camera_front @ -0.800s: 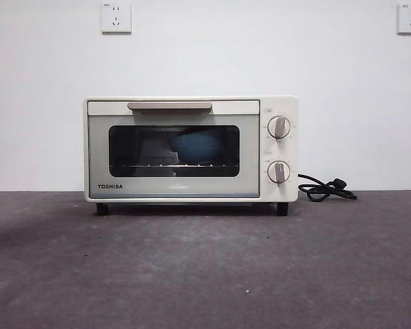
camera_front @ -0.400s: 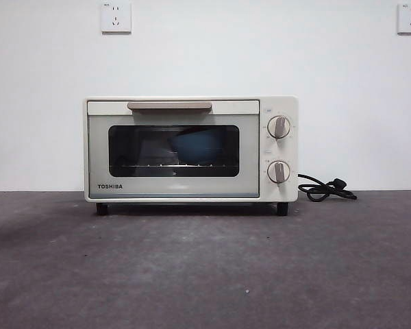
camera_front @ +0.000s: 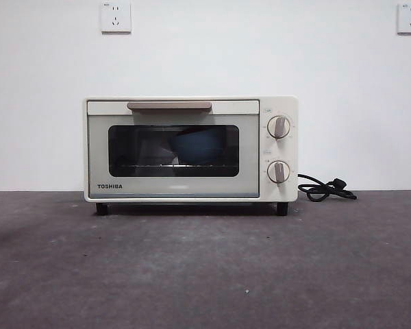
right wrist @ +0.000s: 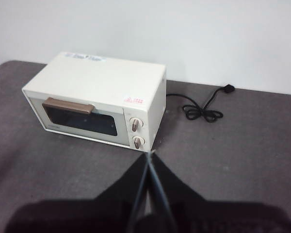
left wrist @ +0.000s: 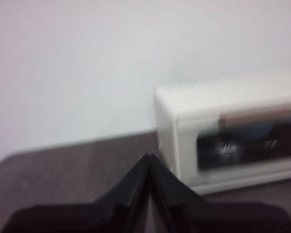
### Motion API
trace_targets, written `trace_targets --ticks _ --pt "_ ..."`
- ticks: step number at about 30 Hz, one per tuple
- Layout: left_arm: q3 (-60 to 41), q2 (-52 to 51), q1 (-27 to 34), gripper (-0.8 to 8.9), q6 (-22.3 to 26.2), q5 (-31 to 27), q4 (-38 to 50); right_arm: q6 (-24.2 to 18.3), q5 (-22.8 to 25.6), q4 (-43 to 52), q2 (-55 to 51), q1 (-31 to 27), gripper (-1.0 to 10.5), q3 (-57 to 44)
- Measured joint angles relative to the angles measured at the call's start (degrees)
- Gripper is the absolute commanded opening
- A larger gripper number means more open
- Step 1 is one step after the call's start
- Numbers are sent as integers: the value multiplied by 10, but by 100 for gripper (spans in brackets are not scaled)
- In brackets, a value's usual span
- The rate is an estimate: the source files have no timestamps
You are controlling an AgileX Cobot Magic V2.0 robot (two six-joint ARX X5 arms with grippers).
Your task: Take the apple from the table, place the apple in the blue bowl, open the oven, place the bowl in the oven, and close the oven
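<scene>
The cream-white oven (camera_front: 190, 149) stands at the back of the table (camera_front: 205, 267) with its door closed. Through the dark glass the blue bowl (camera_front: 196, 145) shows on the rack inside. The apple is hidden. My left gripper (left wrist: 149, 159) is shut and empty, well off to the oven's (left wrist: 228, 128) left side in a blurred wrist view. My right gripper (right wrist: 149, 154) is also shut and empty, held high and back from the oven (right wrist: 94, 99), nearer its knob end. Neither arm appears in the front view.
A black power cord (camera_front: 325, 188) lies coiled on the table to the right of the oven, also seen as the cord (right wrist: 201, 108) in the right wrist view. Two wall sockets (camera_front: 116, 16) sit high on the white wall behind.
The oven door has stayed closed. Nothing in the front view has moved.
</scene>
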Motion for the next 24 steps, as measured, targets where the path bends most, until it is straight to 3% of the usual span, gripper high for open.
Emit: trace_targets --ticks 7,14,24 --pt "-173 -117 0 -4 0 -56 3 0 0 0 38 0 0 0" --pt "-176 -143 0 -4 0 -56 -49 0 0 0 91 0 0 0" --pt "-176 -136 0 -4 0 -56 -51 0 0 0 178 0 0 0"
